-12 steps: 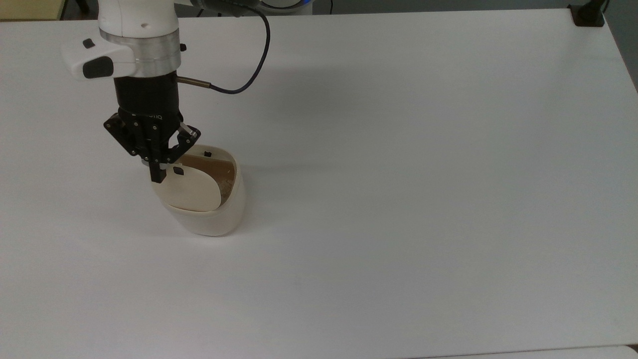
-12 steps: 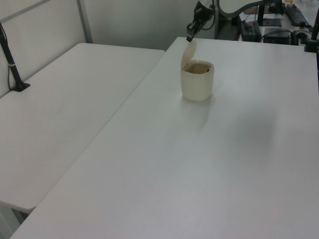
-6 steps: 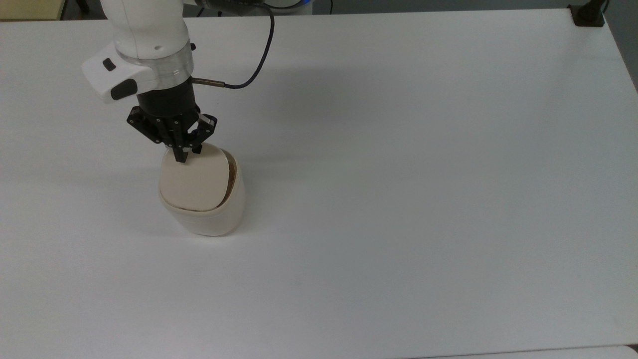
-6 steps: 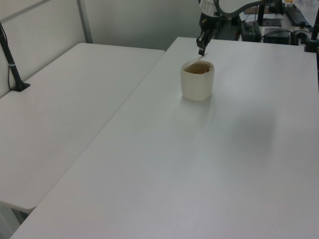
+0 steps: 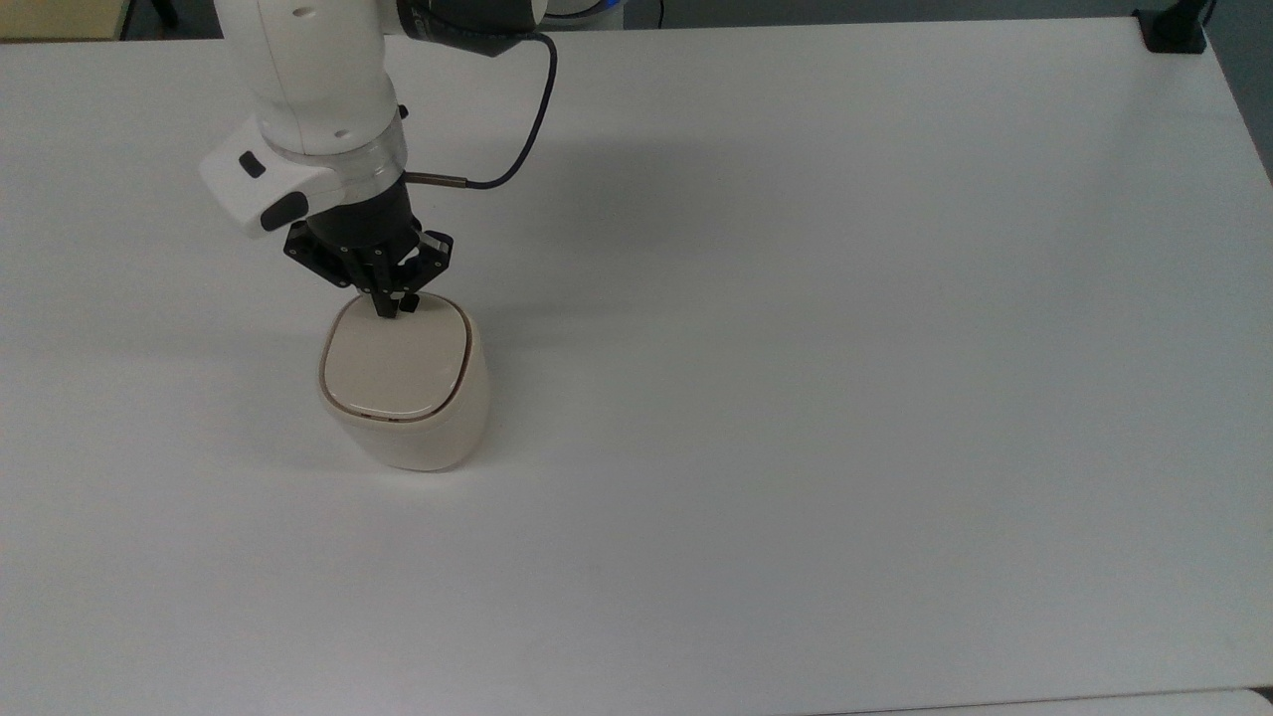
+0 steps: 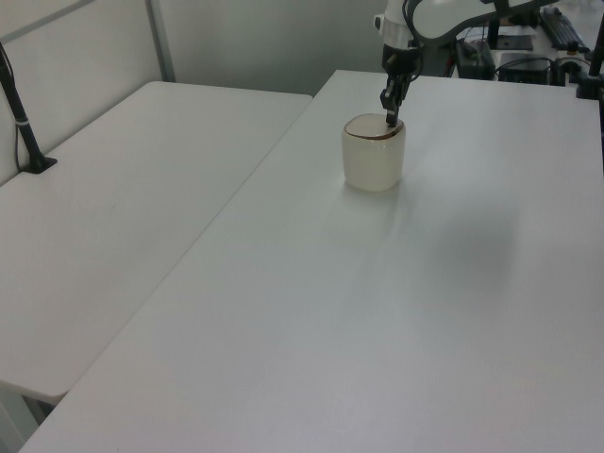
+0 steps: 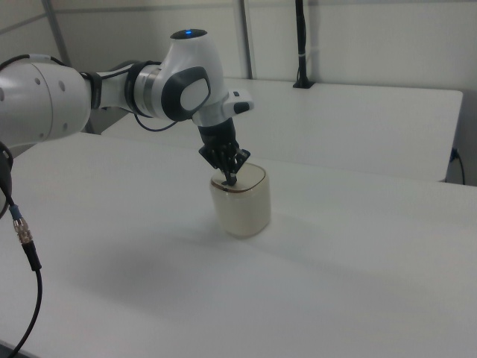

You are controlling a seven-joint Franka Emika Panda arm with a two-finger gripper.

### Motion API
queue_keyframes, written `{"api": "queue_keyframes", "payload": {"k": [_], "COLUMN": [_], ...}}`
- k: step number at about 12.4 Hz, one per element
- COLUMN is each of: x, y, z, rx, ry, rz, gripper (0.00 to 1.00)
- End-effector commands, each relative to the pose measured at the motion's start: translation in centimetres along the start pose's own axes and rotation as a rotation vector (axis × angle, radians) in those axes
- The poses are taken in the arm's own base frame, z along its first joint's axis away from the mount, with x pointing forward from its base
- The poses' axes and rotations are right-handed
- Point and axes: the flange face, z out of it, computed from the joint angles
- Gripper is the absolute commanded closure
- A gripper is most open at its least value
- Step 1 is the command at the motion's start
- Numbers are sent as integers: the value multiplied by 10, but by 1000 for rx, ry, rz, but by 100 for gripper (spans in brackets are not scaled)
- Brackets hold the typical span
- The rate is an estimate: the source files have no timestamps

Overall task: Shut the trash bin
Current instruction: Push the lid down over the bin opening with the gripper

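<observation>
The cream-white trash bin (image 5: 408,418) (image 6: 372,162) (image 7: 240,205) stands on the white table (image 5: 796,348), left of centre in the top view. Its flat lid (image 5: 396,360) lies flat on the rim, with a thin brown seam around it. My gripper (image 5: 394,310) (image 6: 391,120) (image 7: 229,179) is shut, its black fingertips pressed together on the lid's far edge. The fingers point down from the white arm.
A dark cable (image 5: 517,149) loops from the wrist. A black clamp (image 5: 1174,30) sits on the far right corner in the top view. A second white table (image 6: 123,208) adjoins at the left view's left, with a black post (image 6: 24,123).
The lid has swung from upright to flat on the rim. My shut gripper followed it, moving right in the top view and lowering onto the lid's far edge.
</observation>
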Motion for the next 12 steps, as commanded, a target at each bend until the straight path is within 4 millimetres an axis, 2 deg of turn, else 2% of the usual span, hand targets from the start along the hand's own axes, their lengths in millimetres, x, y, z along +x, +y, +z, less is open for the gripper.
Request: {"api": "queue_keyframes", "payload": {"k": [1,5,7,8,10,11,12], "x": [-5,-4,-3,-3,2,4,1], "y": [-2,-4,-10,-10,-11,-14,-26], "z": [16,24,35,33,7,-24,-36], "rx": [-2,-8,-25,-25,-19,-16,-20], "ry": [-39,-51,-68,-65,-22,6,-3], "rz": [-26,-35,-54,-54,-47,-47,-67], "gripper": [99,99,99,99,99,98,96]}}
